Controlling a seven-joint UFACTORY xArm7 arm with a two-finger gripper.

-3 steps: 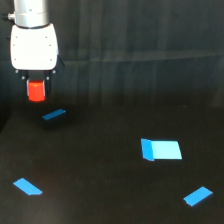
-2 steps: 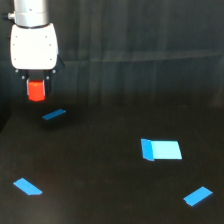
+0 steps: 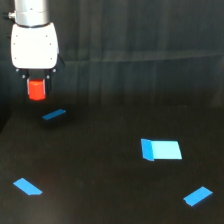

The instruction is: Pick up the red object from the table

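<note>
Since the table (image 3: 110, 200) spreads wide and dark beneath me with nothing red resting on it, I judge the main part of my job done: the pick is made. My white gripper head (image 3: 34, 45) hangs above the table's far corner on the exterior view's left, and under it my gripper (image 3: 37, 86) is closed around the red object (image 3: 37, 89), which sits clear of the surface, upright between my jaws. What may remain is only to keep my hold secure. Measured from the red object, the big blue piece (image 3: 161, 149) lies well apart toward the exterior view's right, the long blue strip (image 3: 198, 196) farther still, another blue strip (image 3: 27, 186) far below, and the smallest blue piece (image 3: 54, 115) just beneath.
</note>
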